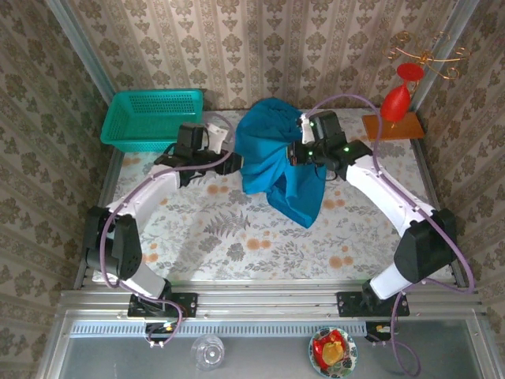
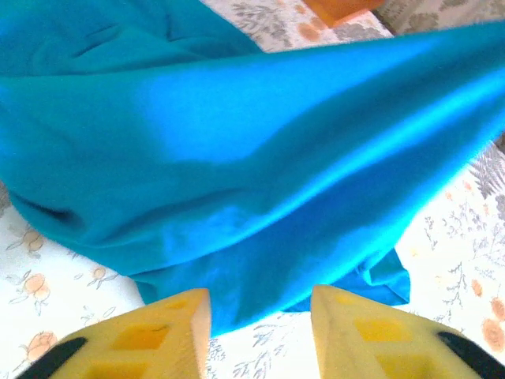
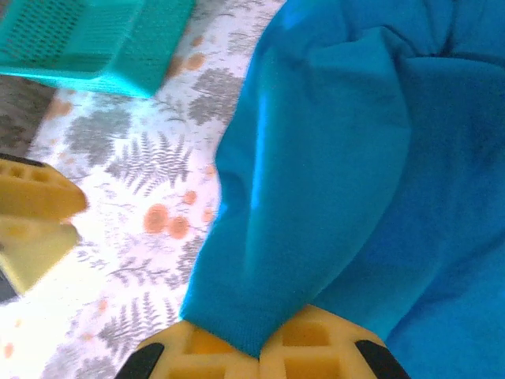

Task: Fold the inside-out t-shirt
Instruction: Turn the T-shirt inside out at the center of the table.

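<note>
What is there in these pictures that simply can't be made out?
Right wrist view: which part of the t-shirt the right pincer grips; folds hide it.
Left wrist view: the t-shirt's collar and sleeves; cut off by the edges.
Right wrist view: most of the teal basket, cut by the frame edges.

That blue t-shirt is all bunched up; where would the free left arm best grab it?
Probably the loose lower edge of the t-shirt hanging just ahead of the left gripper, whose jaws stand open. Coming from the left arm's side, low over the table, suits it: that edge is thin and hangs free, while the right gripper pinches another fold.
</note>
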